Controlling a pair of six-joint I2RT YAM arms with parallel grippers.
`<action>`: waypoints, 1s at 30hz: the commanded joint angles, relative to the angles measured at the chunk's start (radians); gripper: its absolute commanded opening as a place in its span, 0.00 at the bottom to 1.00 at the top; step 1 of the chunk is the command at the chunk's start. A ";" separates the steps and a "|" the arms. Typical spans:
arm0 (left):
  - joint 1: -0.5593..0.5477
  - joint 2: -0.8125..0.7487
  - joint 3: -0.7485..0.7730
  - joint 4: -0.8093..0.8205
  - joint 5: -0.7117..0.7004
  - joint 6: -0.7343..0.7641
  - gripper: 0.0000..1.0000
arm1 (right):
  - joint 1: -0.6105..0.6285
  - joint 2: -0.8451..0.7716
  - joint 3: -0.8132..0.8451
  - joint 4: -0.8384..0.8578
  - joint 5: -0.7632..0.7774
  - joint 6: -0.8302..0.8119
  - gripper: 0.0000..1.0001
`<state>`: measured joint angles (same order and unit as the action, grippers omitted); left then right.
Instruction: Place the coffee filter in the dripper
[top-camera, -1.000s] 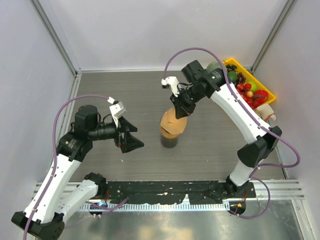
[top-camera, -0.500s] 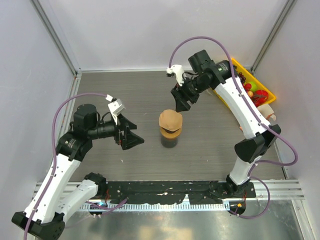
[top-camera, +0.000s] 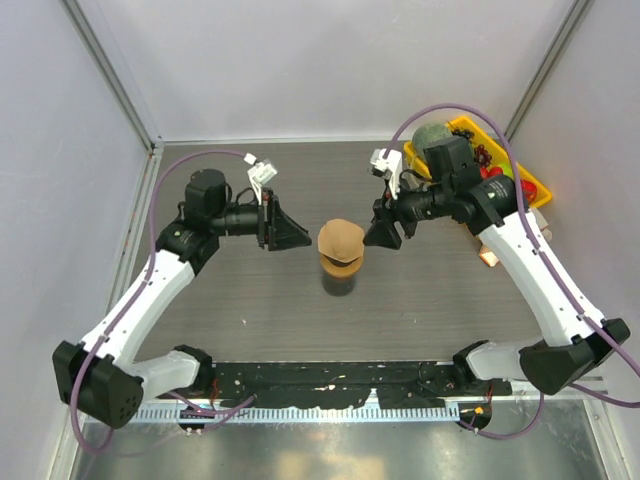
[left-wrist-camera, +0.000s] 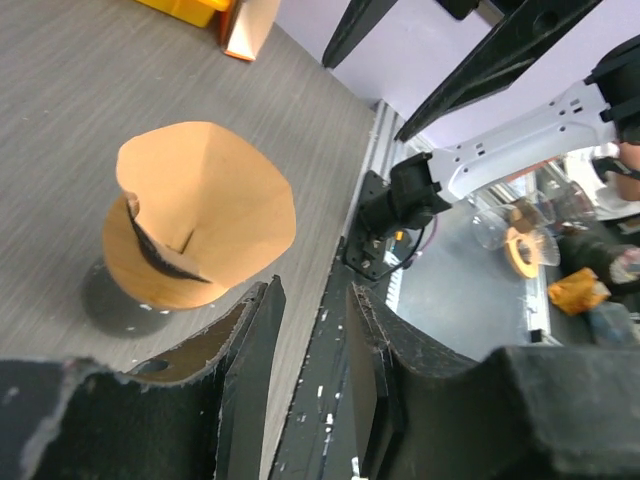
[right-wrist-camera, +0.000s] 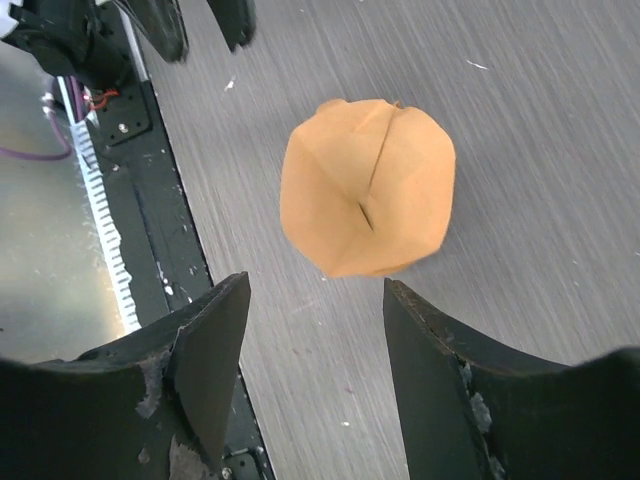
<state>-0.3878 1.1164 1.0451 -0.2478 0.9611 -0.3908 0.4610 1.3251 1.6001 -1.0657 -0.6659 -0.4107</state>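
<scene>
The tan paper coffee filter (top-camera: 341, 241) sits loosely on top of the dark dripper (top-camera: 340, 283) at the middle of the table and covers its rim. My left gripper (top-camera: 298, 238) hovers just left of it, jaws a narrow gap apart with nothing between. My right gripper (top-camera: 380, 236) hovers just right of it, jaws wide apart and empty. In the left wrist view the filter (left-wrist-camera: 205, 205) bulges over the dripper's dark base (left-wrist-camera: 112, 305), ahead of the left gripper (left-wrist-camera: 312, 290). In the right wrist view the filter (right-wrist-camera: 368, 187) hides the dripper, beyond the right gripper (right-wrist-camera: 315, 283).
A yellow tray (top-camera: 528, 180) with small fruit stands at the back right, a green round thing (top-camera: 430, 134) in it. A small box (top-camera: 489, 256) lies under the right forearm. A black rail (top-camera: 330, 378) runs along the near edge.
The right gripper let go of the filter, opened and drew back to the right. The left arm swung up toward the filter's left side, its jaws narrowing. The filter stays on the dripper.
</scene>
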 joint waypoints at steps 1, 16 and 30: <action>-0.036 0.075 0.050 0.156 0.085 -0.106 0.39 | -0.010 -0.018 -0.109 0.229 -0.124 0.148 0.61; -0.039 0.275 0.053 0.202 0.085 -0.155 0.36 | -0.048 0.023 -0.321 0.500 -0.184 0.348 0.61; -0.045 0.306 0.029 0.188 0.061 -0.126 0.35 | -0.051 0.048 -0.362 0.500 -0.176 0.329 0.60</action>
<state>-0.4263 1.4143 1.0760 -0.0933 1.0210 -0.5407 0.4149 1.3689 1.2446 -0.6014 -0.8268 -0.0757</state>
